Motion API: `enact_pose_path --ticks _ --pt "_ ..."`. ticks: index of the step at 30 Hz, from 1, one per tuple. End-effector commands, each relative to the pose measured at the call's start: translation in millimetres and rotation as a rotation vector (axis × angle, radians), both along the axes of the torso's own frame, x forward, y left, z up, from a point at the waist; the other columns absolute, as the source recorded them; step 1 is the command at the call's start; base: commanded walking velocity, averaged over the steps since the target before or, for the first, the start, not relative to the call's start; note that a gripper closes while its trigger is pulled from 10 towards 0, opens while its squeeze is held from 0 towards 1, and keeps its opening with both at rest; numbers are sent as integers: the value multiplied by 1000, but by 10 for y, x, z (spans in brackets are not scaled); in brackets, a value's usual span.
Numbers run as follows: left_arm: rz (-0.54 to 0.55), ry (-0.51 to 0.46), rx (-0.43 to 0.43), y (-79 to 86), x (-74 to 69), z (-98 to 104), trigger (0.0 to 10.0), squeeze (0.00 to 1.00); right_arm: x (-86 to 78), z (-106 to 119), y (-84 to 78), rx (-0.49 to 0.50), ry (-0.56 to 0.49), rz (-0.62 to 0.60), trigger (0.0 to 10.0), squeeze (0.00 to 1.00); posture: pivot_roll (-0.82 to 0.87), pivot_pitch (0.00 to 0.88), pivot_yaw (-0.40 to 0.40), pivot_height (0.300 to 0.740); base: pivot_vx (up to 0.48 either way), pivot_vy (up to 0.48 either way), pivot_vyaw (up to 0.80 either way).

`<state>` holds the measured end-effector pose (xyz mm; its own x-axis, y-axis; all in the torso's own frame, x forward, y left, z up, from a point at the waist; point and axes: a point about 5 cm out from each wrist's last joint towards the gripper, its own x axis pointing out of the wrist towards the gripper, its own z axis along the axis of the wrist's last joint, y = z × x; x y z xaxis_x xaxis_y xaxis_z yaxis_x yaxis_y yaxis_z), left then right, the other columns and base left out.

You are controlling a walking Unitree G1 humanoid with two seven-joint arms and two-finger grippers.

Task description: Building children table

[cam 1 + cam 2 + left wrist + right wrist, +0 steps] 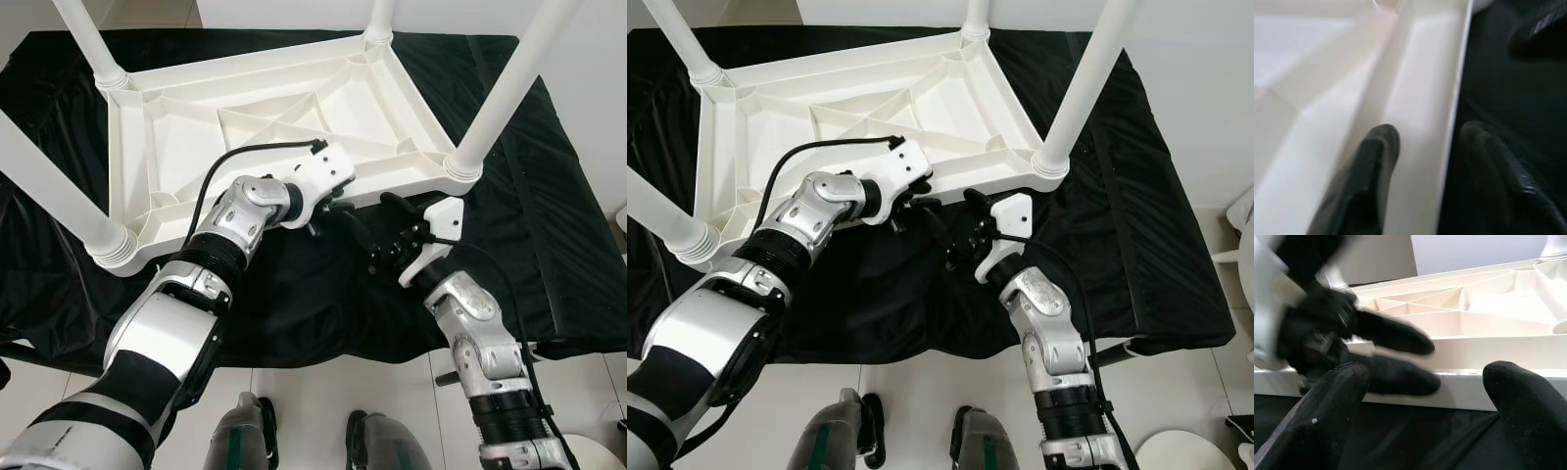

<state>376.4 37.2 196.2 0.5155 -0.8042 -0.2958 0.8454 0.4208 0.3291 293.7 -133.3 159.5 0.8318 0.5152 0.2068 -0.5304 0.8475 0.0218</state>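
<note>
A white plastic children's table (294, 108) lies upside down on a black cloth, with white legs (509, 83) standing up from its corners. My left gripper (338, 211) is open at the near rim. In the left wrist view one of its fingers (1378, 147) lies inside the rim (1454, 98) and the other outside, over the cloth. My right gripper (377, 230) is open just in front of the same rim, a little to the right, pointing at the left gripper (1396, 355). Nothing sits between the right fingers (1337, 396).
The black cloth (549, 225) covers the whole work surface and hangs over its front edge. Pale floor tiles (323, 392) and my own feet (245, 431) lie below. Tall legs rise at the near left (49, 181) and near right, close to both arms.
</note>
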Motion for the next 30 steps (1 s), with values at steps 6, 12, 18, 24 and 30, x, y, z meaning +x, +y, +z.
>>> enact_pose_path --ticks 6,12,18,24,30 --pt "209 -131 -170 169 17 291 10000 0 104 0 -31 28 19 -79 10000 0 -32 91 2 740 0 0 0" --pt "266 -182 -288 305 -98 486 10000 0 155 18 -11 42 20 -103 10000 0 -22 78 -14 740 0 0 0" --pt "302 -194 -391 380 -287 534 10000 0 214 94 -67 44 -20 -126 10000 0 -12 59 -39 740 0 0 0" --pt "358 -216 -440 454 -585 515 10000 0 378 273 -292 52 -90 -240 10000 0 3 54 -64 740 0 0 0" --pt "421 -196 -405 497 -771 336 10000 0 513 421 -547 70 -130 -405 10000 0 13 53 -77 740 0 0 0"
